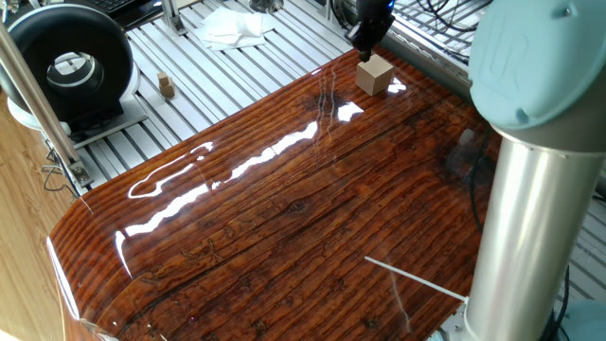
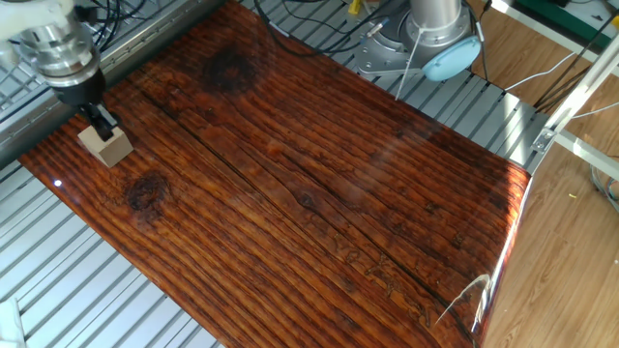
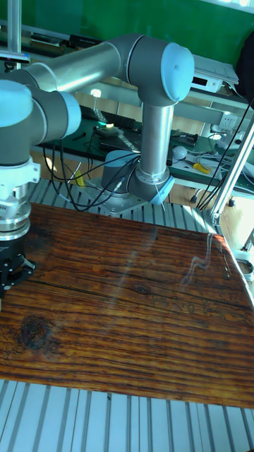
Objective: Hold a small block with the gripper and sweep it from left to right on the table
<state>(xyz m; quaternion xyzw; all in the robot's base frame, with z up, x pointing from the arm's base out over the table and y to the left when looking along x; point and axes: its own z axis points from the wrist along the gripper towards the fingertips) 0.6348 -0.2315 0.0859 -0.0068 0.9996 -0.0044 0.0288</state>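
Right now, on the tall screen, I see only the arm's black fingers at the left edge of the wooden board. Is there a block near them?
Observer: Yes. A small block sits on the table near one corner, right by the fingers.
Visitor: Are they squeezing it?
Observer: It doesn't look so. In the other fixed view they stand at the block's back edge, not around it.
Visitor: Anything else lying about?
Observer: A tinier brown piece lies off the board, on the silver slats.
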